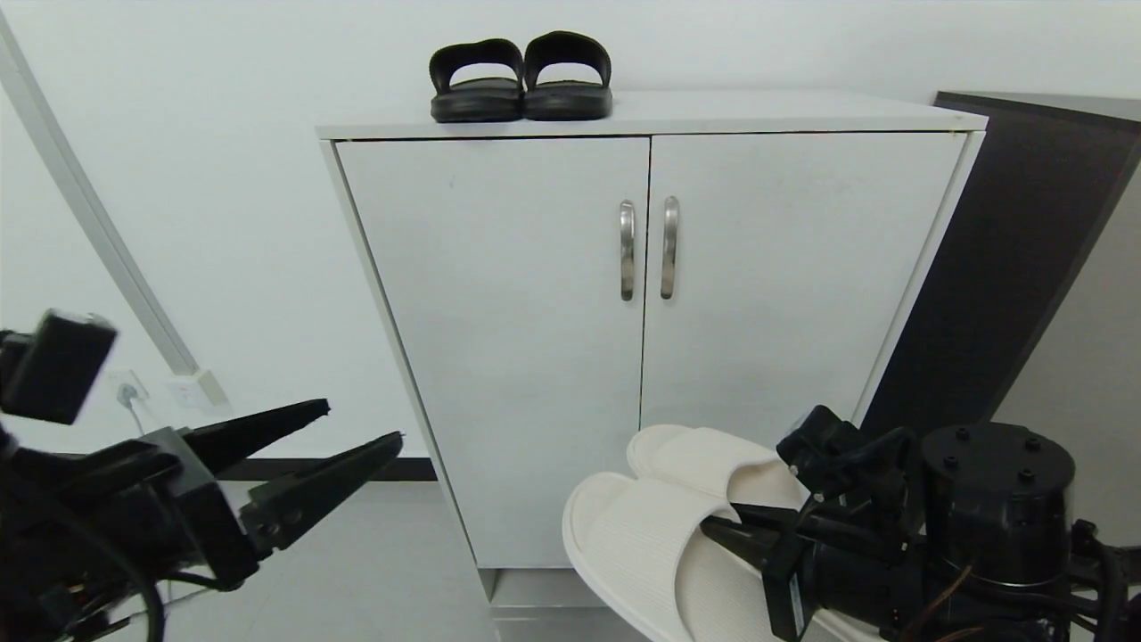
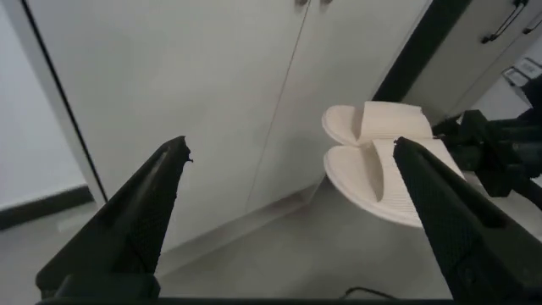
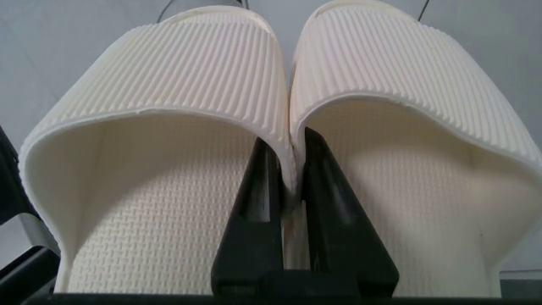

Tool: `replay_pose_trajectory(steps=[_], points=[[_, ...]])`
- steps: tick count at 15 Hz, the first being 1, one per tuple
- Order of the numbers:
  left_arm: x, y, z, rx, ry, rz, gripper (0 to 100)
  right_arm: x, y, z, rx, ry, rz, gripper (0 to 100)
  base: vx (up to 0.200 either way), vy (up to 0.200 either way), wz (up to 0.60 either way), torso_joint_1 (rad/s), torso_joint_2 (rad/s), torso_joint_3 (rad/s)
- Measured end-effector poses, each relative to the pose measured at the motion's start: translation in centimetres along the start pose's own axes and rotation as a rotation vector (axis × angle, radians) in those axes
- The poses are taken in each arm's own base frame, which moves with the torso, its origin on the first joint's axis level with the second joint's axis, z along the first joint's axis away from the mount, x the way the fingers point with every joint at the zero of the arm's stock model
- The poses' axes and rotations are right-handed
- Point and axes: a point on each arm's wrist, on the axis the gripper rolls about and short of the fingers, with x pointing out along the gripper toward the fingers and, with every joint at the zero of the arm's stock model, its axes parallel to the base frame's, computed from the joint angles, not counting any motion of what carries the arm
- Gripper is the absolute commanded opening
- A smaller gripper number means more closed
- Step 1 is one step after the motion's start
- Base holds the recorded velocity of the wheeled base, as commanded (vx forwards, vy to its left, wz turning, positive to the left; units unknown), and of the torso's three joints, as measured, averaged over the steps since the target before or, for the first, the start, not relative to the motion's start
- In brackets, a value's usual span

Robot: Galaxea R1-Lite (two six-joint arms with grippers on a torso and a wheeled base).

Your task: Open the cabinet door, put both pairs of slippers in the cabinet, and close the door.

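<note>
Lower right: right tool (image 1: 718, 528) pinches white slippers (image 1: 637, 535) by adjoining straps, carrying both as one. Lower left: left tool (image 1: 361, 422) spread, apparently free for the shut cabinet door (image 1: 499, 339). Black slippers (image 1: 521, 80) rest atop, upper centre.

The white two-door cabinet (image 1: 499, 357), doors shut, stands against a plain white wall (image 1: 223, 178). Left of the cabinet, a pale grey strip (image 1: 89, 214) slants down the wall towards a white wall socket (image 1: 125, 386), above a dark skirting band (image 1: 419, 469). Just beside the cabinet's right side rises a tall dark grey panel (image 1: 1016, 285). A smooth pale grey floor (image 1: 374, 571) lies under the cabinet.
</note>
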Motion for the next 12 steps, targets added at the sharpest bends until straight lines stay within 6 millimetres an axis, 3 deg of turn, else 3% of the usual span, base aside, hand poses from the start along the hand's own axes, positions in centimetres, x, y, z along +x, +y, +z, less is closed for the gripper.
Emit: replay_pose_trajectory(steps=[8,12], points=[[7.3,-4.6,3.3,0.022,-0.028,-0.173,100,0.0,0.0,0.0,-0.002,0.001,0.000,0,0.000,0.000,0.00,0.001,0.01,0.000],[11.4,-6.4,4.0,0.027,-0.047,-0.184,100,0.0,0.0,-0.1,-0.001,0.003,0.000,0,0.000,0.000,0.00,0.000,0.00,0.000]])
